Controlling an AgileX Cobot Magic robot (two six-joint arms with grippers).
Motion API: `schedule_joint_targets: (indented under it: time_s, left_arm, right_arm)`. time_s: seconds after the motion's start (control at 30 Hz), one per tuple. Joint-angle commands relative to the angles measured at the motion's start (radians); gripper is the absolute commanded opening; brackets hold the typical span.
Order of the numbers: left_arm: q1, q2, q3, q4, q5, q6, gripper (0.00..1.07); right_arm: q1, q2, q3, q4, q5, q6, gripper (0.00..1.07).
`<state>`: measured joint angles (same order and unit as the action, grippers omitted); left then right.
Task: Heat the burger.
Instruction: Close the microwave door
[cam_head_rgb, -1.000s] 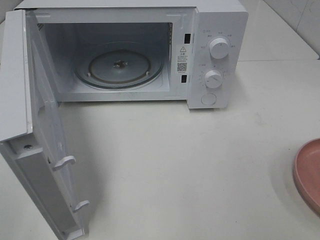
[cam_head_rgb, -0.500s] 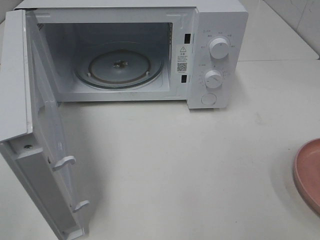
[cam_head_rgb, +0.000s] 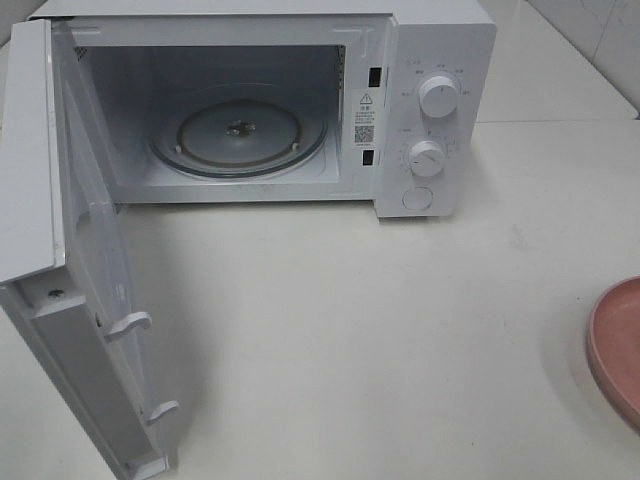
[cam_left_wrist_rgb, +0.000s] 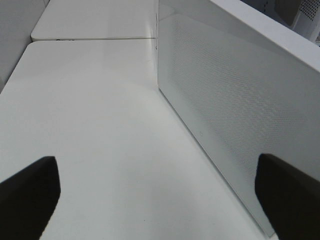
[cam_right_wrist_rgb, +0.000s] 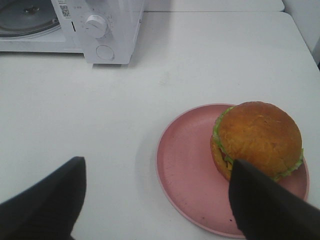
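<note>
The burger (cam_right_wrist_rgb: 257, 140), a small round one with a glossy golden-brown bun and a frill of green lettuce at its edge, sits on the round pink plate (cam_right_wrist_rgb: 185, 170), toward one side of it rather than at the centre, on the white table (cam_head_rgb: 400, 330) well apart from the white microwave oven (cam_head_rgb: 430, 60). In the high view only the plate's rim shows at the right edge and the burger itself is out of frame. The oven's door (cam_head_rgb: 70, 300) stands swung wide to the left, and the round glass turntable (cam_head_rgb: 238, 132) inside lies bare, so the opening step looks done and the step in hand appears to be fetching the burger. The right gripper (cam_right_wrist_rgb: 155, 200) hangs above the table just beside the plate, its dark fingers spread wide with nothing between them; one finger overlaps the burger's edge in the wrist view, but whether it touches I cannot tell. The left gripper (cam_left_wrist_rgb: 155, 195) is likewise released and empty, hovering beside the outer face of the open door. The next move likely calls for the right gripper to centre itself over the bun or plate, descend, close gently enough not to crush the bun, then carry it across to the turntable.
</note>
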<state>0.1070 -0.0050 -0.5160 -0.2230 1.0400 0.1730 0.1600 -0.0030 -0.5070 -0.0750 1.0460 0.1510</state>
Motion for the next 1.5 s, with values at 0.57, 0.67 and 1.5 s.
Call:
schedule_joint_targets:
  time_s: [0.57,0.67,1.5]
  left_arm:
    - [0.003,-0.021,0.001,-0.014,0.000,0.001,0.98]
    - [0.003,-0.021,0.001,-0.038,0.000,0.000,0.98]
    - [0.003,0.274,-0.070,-0.045,-0.212,-0.002,0.01]
  right_arm:
    - [-0.008,-0.028,0.001,0.001,-0.006,-0.016,0.76]
    - [-0.008,-0.028,0.001,0.001,-0.006,-0.016,0.76]
    - [-0.008,-0.028,0.001,0.001,-0.006,-0.014,0.75]
